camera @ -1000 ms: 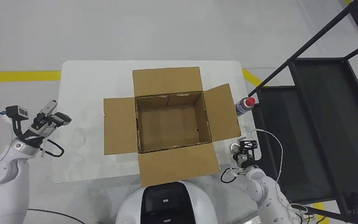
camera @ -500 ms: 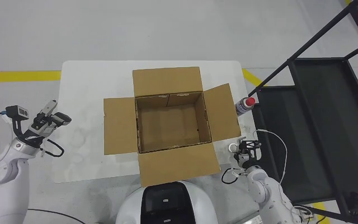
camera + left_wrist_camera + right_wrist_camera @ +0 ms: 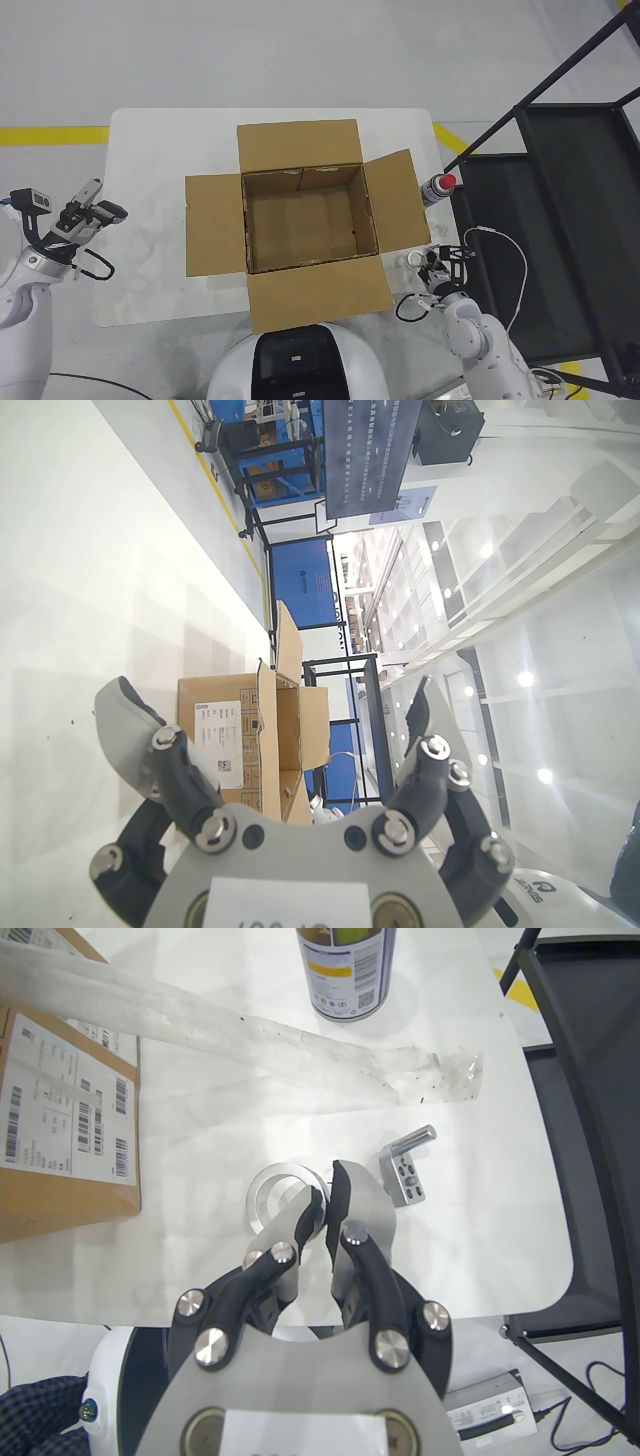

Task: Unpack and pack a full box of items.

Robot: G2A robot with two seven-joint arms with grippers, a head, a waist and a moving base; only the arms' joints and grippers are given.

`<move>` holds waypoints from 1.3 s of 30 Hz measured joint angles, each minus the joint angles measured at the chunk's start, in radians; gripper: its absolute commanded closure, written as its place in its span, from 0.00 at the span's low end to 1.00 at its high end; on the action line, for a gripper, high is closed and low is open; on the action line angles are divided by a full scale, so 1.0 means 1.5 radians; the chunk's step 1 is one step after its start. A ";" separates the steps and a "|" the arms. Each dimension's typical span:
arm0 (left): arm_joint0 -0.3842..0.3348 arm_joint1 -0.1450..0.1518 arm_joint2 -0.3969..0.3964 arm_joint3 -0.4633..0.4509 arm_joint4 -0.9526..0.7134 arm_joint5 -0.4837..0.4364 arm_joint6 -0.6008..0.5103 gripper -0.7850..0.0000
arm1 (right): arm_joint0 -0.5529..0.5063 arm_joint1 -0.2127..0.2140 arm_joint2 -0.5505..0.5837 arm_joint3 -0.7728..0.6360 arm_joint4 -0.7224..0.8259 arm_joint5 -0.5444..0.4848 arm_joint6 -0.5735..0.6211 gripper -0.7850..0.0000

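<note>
The left gripper (image 3: 100, 212) hangs just off the left edge of the table (image 3: 150, 150), its jaws spread wide and holding nothing. At centre stands the cardboard box (image 3: 305, 225), all four flaps folded outward; the top view shows nothing inside it.

To the right of the box, the right gripper (image 3: 326, 1200) sits low over the table. Its pads are drawn almost together across the wall of the metal ring (image 3: 280, 1171), one pad inside the bore and one outside. The ring lies flat on the table, near the box's right flap. How firm the pinch is cannot be told.

A small bracket (image 3: 402, 1170) lies just beside the gripper, a clear plastic sleeve (image 3: 320, 1048) stretches beyond it, and a spray can (image 3: 345, 973) stands farther off.

The step in hand is judged to be lifting the ring for packing. A thin-wall pinch lets a ring swing, so the grip should be squeezed fully before a straight vertical lift. The carry should pass above the raised right flap and stay clear of the bracket and the sleeve. Releasing the ring low, in a corner of the box, leaves room for the other items.
</note>
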 measured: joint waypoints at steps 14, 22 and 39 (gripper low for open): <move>0.000 0.000 0.000 0.000 0.000 0.000 0.000 0.00 | -0.003 0.004 -0.013 -0.004 -0.072 0.024 -0.019 1.00; 0.000 0.000 0.000 0.000 0.000 0.000 0.000 0.00 | 0.001 0.003 -0.051 0.008 -0.162 0.067 -0.038 1.00; 0.000 0.000 0.000 0.000 0.000 0.000 0.000 0.00 | 0.009 0.004 -0.054 0.023 -0.166 0.078 -0.047 0.58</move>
